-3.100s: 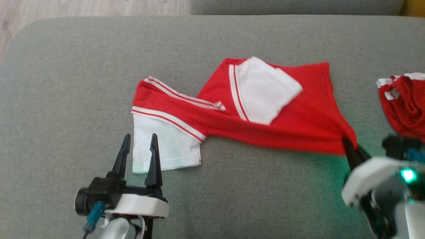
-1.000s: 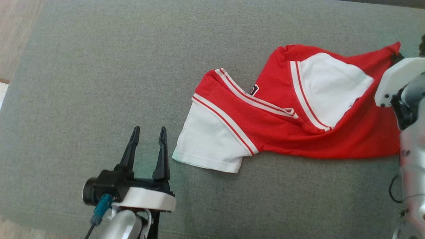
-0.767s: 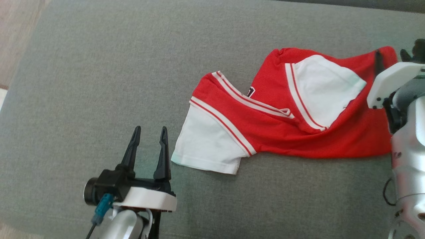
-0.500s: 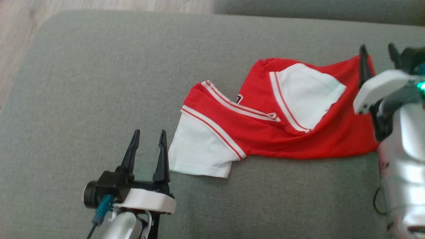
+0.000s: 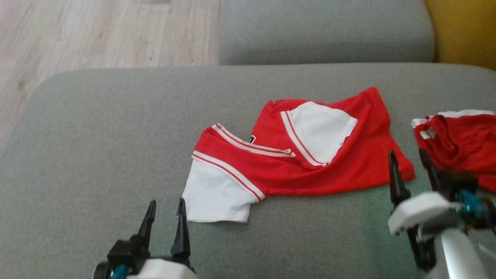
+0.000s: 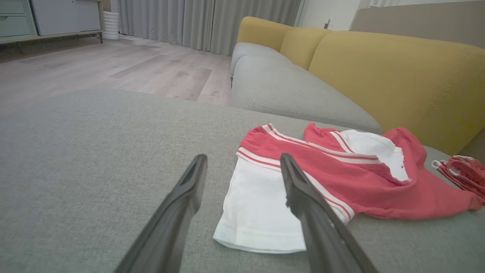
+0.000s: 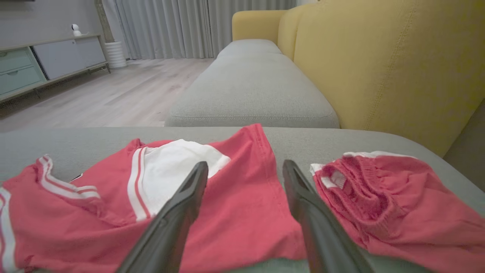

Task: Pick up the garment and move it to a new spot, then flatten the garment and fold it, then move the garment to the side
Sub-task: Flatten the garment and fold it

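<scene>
A red jersey (image 5: 310, 162) with white sleeves and striped trim lies partly folded on the grey cushion (image 5: 97, 128); it also appears as the jersey (image 6: 363, 189) and the jersey (image 7: 235, 212) in the wrist views. My left gripper (image 5: 164, 215) is open and empty just left of the near white sleeve (image 5: 213, 195), off the cloth. My right gripper (image 5: 409, 166) is open and empty at the jersey's near right corner, fingers (image 7: 182, 204) over its hem.
Red shorts (image 5: 461, 139) with a white waistband lie crumpled at the right, close beside my right gripper. A second grey cushion (image 5: 325, 31) and a yellow sofa back (image 5: 465, 27) stand beyond. Wooden floor (image 5: 97, 31) lies past the cushion's far left edge.
My right gripper let go of the jersey's far right corner and drew back to the near right corner. The jersey lies still. The head camera has tilted up, shifting the whole picture.
</scene>
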`<state>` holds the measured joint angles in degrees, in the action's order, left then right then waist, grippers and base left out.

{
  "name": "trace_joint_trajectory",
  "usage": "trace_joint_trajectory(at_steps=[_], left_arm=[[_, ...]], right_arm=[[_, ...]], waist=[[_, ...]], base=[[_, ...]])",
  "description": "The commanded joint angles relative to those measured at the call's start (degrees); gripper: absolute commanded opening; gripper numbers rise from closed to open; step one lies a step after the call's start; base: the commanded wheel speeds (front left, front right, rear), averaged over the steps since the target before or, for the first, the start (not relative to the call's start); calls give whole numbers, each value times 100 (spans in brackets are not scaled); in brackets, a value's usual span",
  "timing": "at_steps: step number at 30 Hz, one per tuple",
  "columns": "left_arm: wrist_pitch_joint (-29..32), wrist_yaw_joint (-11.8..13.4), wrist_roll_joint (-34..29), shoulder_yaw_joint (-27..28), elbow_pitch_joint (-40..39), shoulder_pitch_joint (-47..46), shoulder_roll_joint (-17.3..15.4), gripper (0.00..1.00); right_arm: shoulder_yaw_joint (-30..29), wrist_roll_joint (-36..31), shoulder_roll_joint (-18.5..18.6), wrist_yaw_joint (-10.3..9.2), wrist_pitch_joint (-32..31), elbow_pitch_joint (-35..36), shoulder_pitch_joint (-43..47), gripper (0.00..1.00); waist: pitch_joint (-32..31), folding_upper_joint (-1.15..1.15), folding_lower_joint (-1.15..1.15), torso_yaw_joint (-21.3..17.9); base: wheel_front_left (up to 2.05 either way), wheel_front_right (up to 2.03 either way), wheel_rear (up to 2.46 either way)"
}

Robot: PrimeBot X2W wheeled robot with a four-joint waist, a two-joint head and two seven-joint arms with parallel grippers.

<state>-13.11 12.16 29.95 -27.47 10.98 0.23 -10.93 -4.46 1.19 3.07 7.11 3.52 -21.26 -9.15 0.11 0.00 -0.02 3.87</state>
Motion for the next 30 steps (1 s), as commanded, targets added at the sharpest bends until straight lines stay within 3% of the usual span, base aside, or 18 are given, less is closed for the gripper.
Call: trace_joint_trajectory(at_steps=[1, 12, 30], left_arm=[[-1, 32, 25, 241, -162, -118, -98, 100], [165, 106, 82, 224, -172, 7, -199, 100], [321, 209, 57, 144, -235, -27, -293, 100]], right_arm=[[212, 146, -15, 37, 38, 406, 43, 100], [378, 629, -18, 37, -187, 1776, 1286, 100], [546, 695, -19, 37, -458, 2049, 1534, 100]], waist=[[-107, 0, 2, -46], [-234, 0, 2, 70], [-185, 0, 2, 77]], base=[[0, 0, 0], [0, 0, 0], [0, 0, 0]])
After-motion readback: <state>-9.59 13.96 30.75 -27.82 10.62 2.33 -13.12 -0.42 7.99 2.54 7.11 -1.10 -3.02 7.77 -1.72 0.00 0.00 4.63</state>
